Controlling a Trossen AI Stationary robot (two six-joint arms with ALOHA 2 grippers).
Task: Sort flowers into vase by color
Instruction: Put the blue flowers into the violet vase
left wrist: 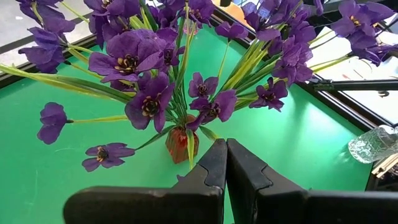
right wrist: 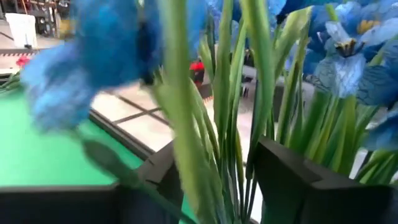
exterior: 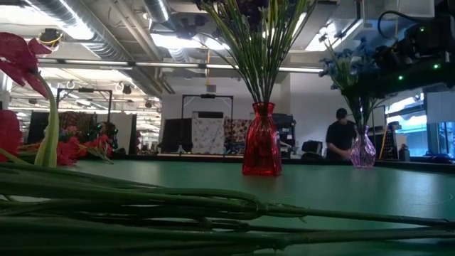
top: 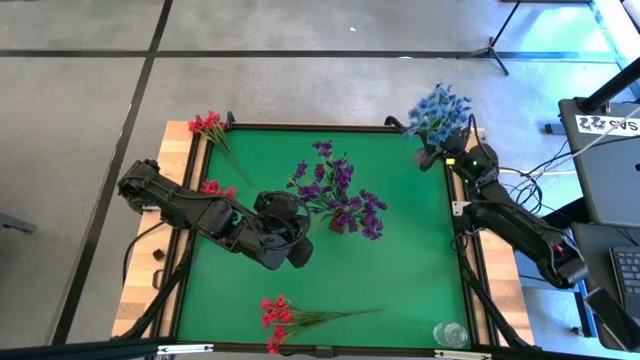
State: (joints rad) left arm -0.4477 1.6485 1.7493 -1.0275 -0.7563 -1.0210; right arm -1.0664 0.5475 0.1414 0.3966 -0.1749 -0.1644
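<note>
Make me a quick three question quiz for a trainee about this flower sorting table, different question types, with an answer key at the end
1. True or false: the purple flowers stand in a red vase.
2. Multiple choice: where is the right gripper? A) over the loose red flowers at the mat's near edge; B) at the stems of the blue flowers in the far right corner; C) parked off the table.
3. Fill in: the left gripper, beside the purple bunch, has its fingers ____.

Key: 1 true; 2 B; 3 shut.
</note>
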